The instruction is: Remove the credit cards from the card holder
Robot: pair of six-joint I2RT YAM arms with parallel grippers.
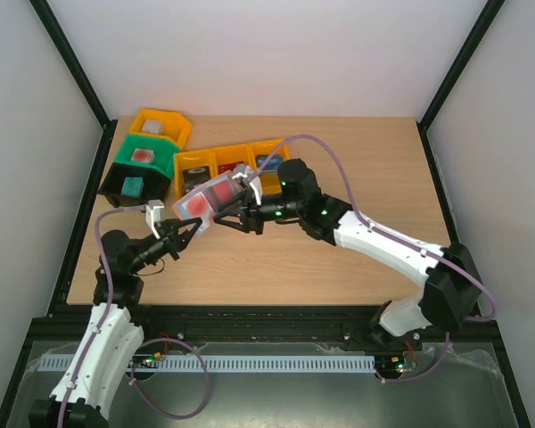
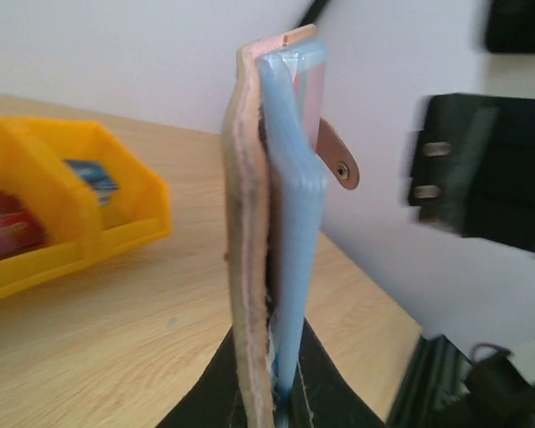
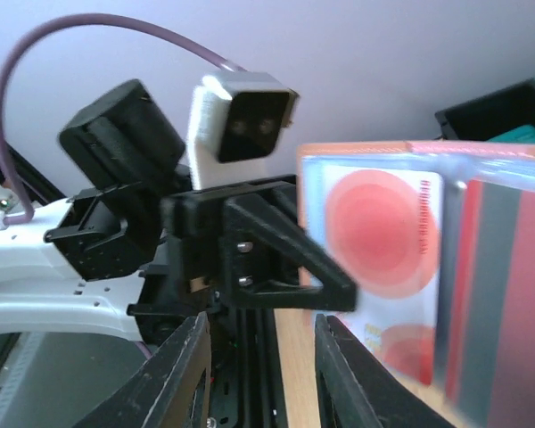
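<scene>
Left claw (image 2: 272,397) pinched shut on bottom edge of card holder (image 2: 250,267), held above desk (image 2: 134,330), red cards (image 3: 383,223) inside; right claw (image 3: 260,334) parted, empty, just beside card holder.

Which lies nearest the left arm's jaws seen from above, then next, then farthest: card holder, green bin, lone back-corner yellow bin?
1. The card holder, clamped in the jaws of the left gripper, mid-table.
2. The green bin, back-left.
3. The yellow bin, behind the green one.

L end effector (image 3: 333,291), card holder (image 3: 428,267) gripped
</scene>
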